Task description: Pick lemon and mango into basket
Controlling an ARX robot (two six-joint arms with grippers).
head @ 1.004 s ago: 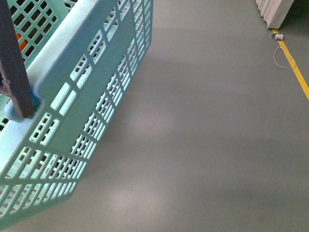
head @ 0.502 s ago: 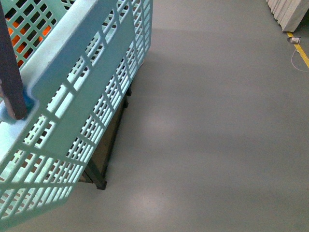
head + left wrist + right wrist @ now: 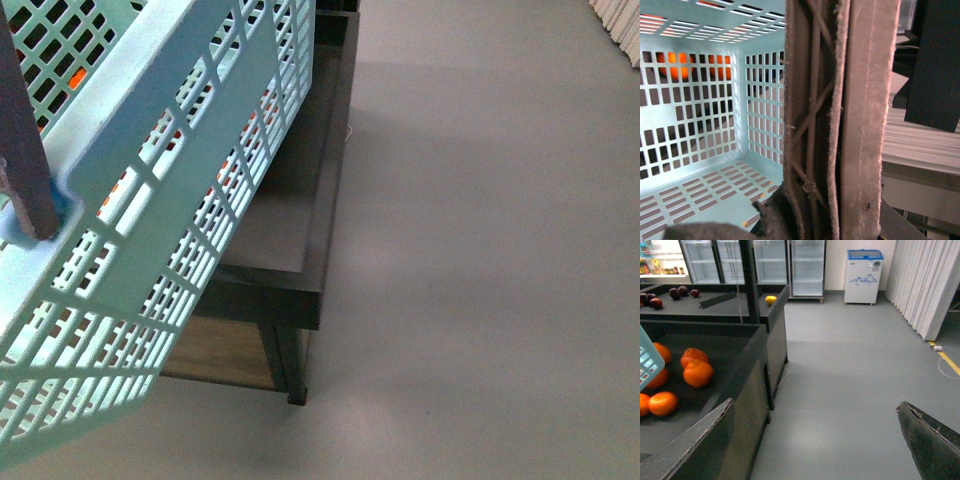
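The light teal basket (image 3: 180,180) hangs tilted at the left of the front view, its brown handle (image 3: 20,150) running up out of the frame. In the left wrist view my left gripper (image 3: 815,220) is shut on the handle (image 3: 865,100), and the basket's (image 3: 690,125) inside shows no fruit. My right gripper (image 3: 815,404) is open over bare floor, with nothing between its fingers. A small yellow fruit (image 3: 771,299), perhaps the lemon, lies at the corner of a far bin. The mango is out of view.
A dark display stand (image 3: 320,230) stands under and beside the basket, with grey floor (image 3: 480,250) to its right. Tangerines (image 3: 697,372) lie in its near bin, dark red fruit (image 3: 677,291) further back. Glass-door fridges (image 3: 805,265), a chest freezer (image 3: 862,270) and a curtain (image 3: 925,285) line the far side.
The front view has swung left: the dark display stand has come in under the basket, and the yellow floor line has left the frame. The basket stays held.
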